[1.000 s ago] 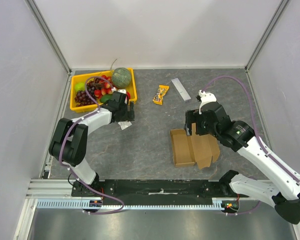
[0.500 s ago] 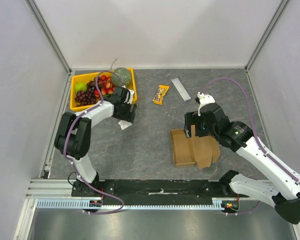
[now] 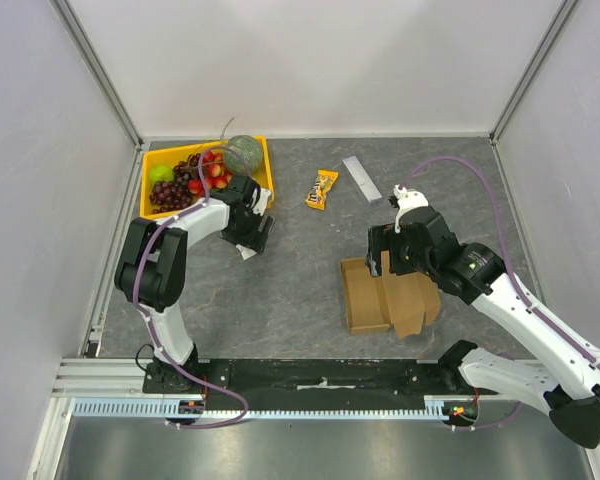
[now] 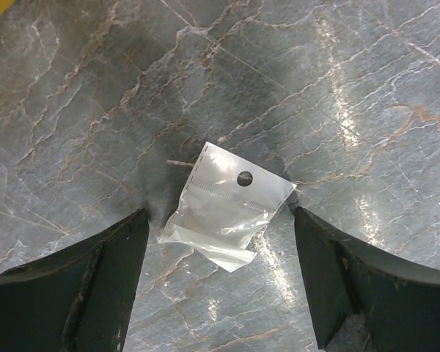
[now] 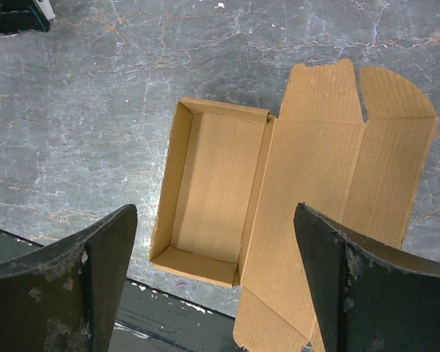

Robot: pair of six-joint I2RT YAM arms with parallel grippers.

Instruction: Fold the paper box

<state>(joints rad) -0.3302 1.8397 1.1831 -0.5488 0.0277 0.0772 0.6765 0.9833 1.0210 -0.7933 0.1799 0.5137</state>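
Observation:
The brown cardboard paper box [image 3: 380, 297] lies on the table right of centre, with its tray part formed and its lid flaps spread flat to the right. In the right wrist view the tray [image 5: 213, 194] sits below and between my fingers, with the lid panel [image 5: 330, 176] beside it. My right gripper [image 3: 384, 252] hovers over the box's far edge, open and empty [image 5: 216, 264]. My left gripper [image 3: 256, 231] is far to the left, by the fruit tray, open and empty [image 4: 216, 282].
A small clear plastic bag [image 4: 227, 205] lies on the table under the left gripper and also shows in the top view [image 3: 247, 251]. A yellow fruit tray [image 3: 146, 211] stands at the back left. A candy packet [image 3: 322, 189] and a grey bar [image 3: 361, 178] lie at the back.
The left arm has swung its elbow up and shifted its gripper a little towards the clear bag. The right arm and the box have barely moved.

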